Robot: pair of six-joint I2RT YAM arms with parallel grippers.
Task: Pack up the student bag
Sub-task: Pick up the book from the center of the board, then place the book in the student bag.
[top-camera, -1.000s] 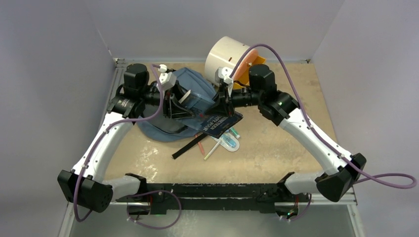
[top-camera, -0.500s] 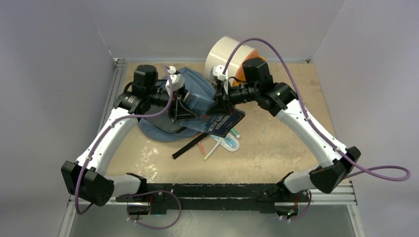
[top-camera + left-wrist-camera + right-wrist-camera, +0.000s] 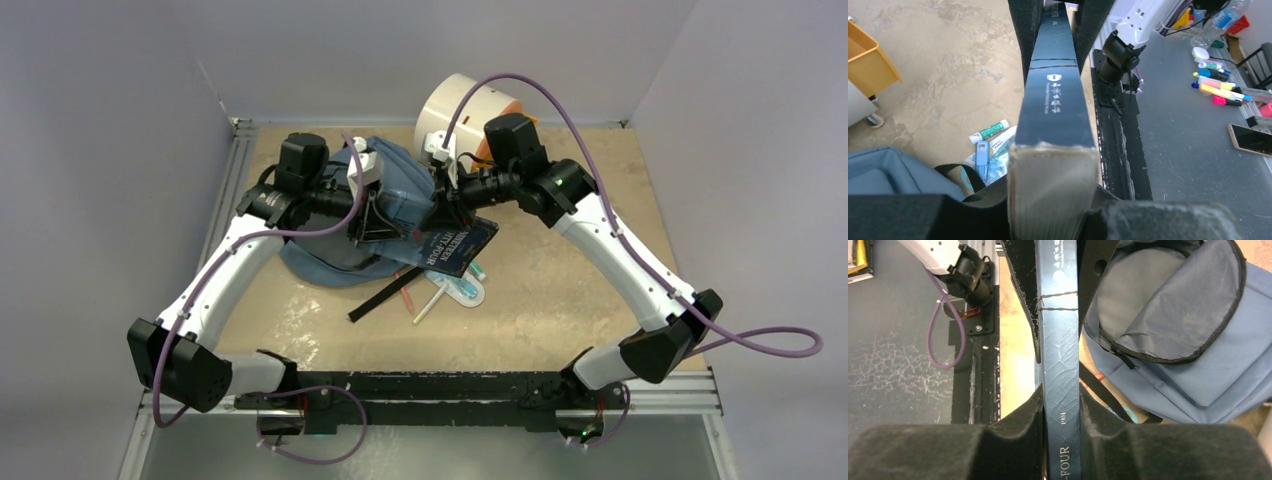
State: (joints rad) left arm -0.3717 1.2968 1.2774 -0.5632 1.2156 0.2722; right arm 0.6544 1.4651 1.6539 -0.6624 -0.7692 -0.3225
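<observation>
Two arms, and both are on one book [image 3: 458, 243]. The left gripper [image 3: 1053, 205] pinches it at the page end, with its pads flat against both covers. The right gripper [image 3: 1062, 405] is clamped across the dark spine at the other end. The book is held on edge and clear of the table [image 3: 570, 270].

There is one backpack [image 3: 1208, 365], slate blue, slumped on the table at about 10 o'clock from the table's middle. Its mouth gapes and grey lining shows. The book hangs just at its 3 o'clock side, not inside it. One black strap [image 3: 380, 298] trails out from the bag toward 6 o'clock.

One cream round cabinet [image 3: 458, 100] stands at 12 o'clock on the far edge, with one orange drawer [image 3: 870, 60]. The right wrist crosses in front of it.

A small group of pens [image 3: 445, 290] lies at 6 o'clock under the book, spread out enough to count.

A second ago only the right gripper had the book, and the left one stood over the bag with its jaws wider. Since then the left arm has swung over toward 3 o'clock and closed on the book. The right arm has drawn in toward 9 o'clock and now hides more of the drawer.
</observation>
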